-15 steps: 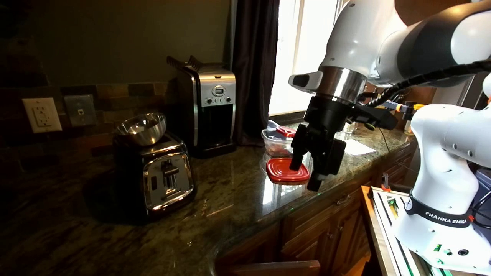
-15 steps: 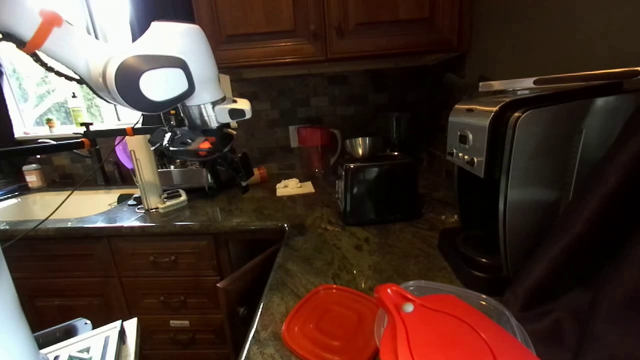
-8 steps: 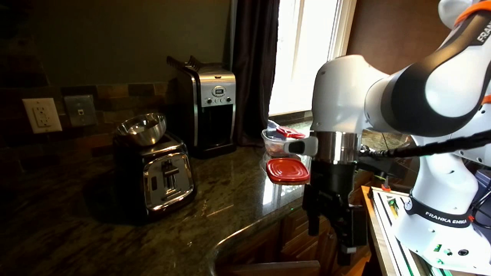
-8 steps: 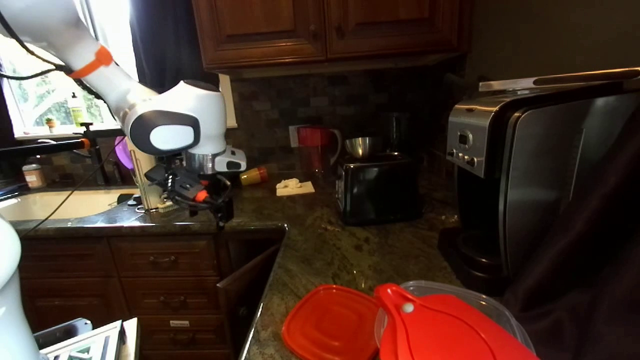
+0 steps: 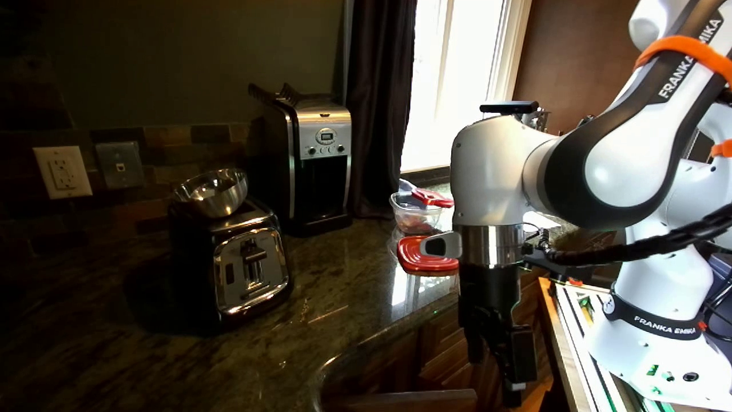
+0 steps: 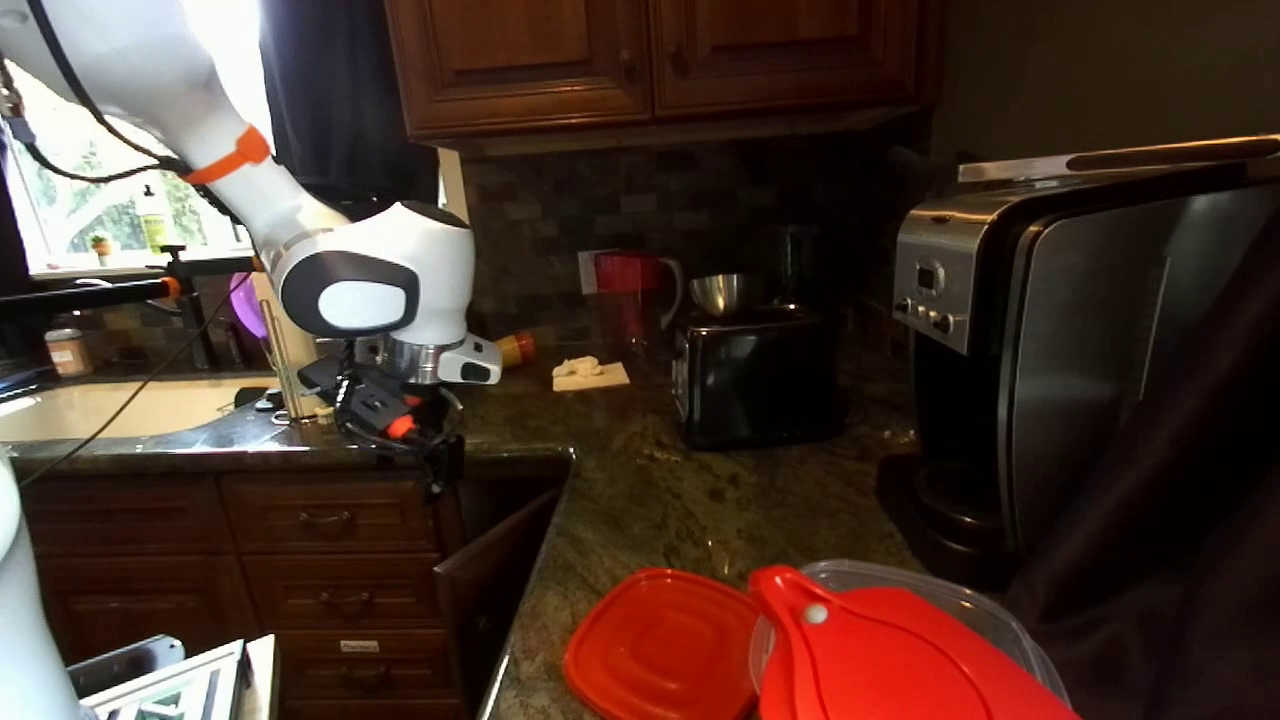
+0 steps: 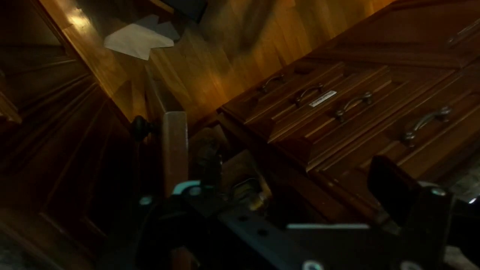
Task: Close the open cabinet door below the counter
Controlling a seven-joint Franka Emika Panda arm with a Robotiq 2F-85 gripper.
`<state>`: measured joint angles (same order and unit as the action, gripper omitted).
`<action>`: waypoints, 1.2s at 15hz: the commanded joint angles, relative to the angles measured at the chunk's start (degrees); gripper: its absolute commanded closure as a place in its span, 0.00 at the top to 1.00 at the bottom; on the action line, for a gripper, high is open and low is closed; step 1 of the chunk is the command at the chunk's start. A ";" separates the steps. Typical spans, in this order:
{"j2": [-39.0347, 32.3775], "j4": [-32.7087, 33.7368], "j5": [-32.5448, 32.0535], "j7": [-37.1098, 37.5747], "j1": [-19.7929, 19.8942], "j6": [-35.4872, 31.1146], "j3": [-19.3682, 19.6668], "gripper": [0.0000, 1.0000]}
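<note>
The cabinet door stands open below the counter. Its warm-brown top edge [image 5: 406, 400] shows at the bottom of an exterior view, and its panel [image 6: 505, 540] in an exterior view. In the wrist view the door edge [image 7: 176, 146] rises at left, with a dark knob beside it. The dark speckled counter [image 5: 337, 286] curves above the door; it also shows in an exterior view [image 6: 660, 500]. My gripper [image 5: 493, 375] is open and empty, pointing down in front of the cabinet fronts, apart from the door. It also shows in an exterior view [image 6: 436, 480] and the wrist view [image 7: 300, 172].
Drawers with metal handles [image 7: 354, 105] line the cabinet beside the opening. The toaster [image 5: 251, 272] with a metal bowl, the coffee maker [image 5: 323, 166] and a red-lidded container [image 5: 423, 260] stand on the counter. The robot's base stand [image 5: 577, 343] is at the right.
My gripper has come down from above the counter to in front of the cabinet fronts, lately shifting slightly toward the door side. It stays open. The door has not moved.
</note>
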<state>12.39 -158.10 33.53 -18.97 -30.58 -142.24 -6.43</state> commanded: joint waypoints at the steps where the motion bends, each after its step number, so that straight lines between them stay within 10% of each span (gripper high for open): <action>1: -6.67 0.06 2.78 1.92 4.18 -6.89 -2.58 1.00; 18: -20.42 5.85 4.98 4.07 12.25 -14.18 -13.27 1.00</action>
<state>-7.78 -151.73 37.31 -16.41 -19.43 -154.08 -17.37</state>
